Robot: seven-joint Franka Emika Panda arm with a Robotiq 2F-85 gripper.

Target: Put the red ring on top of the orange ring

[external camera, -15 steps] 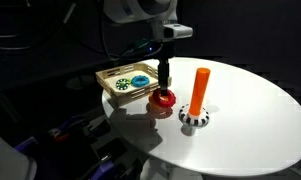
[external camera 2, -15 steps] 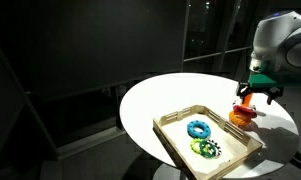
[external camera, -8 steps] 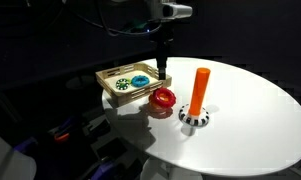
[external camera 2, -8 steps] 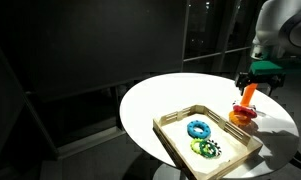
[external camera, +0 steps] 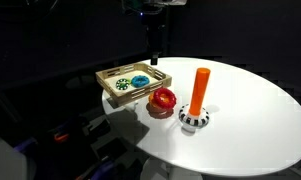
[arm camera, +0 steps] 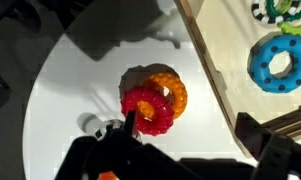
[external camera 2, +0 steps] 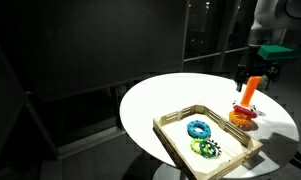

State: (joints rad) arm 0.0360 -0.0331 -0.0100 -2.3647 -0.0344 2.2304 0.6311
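Dark surroundings close round a white round table, lit brightly from above. On it lies a wooden tray, and everything else is placed from that tray.

Inside the tray sit a teal ring and a green ring.

Just outside the tray's long wall, on the bare tabletop, the red ring lies on top of the orange ring. It is not squarely centred. In the wrist view, a crescent of orange shows on the side nearer the tray. In an exterior view, the red ring sits close beside the tray's corner, and little orange shows beneath it.

Farther from the tray, beyond the rings, an orange peg stands upright on a black-and-white base.

The gripper hangs well above the table beside the tray, clear of the rings. In the wrist view, the gripper has its dark fingers spread wide apart. Nothing is between them and nothing is touched. The stacked rings lie on the table below the gap.
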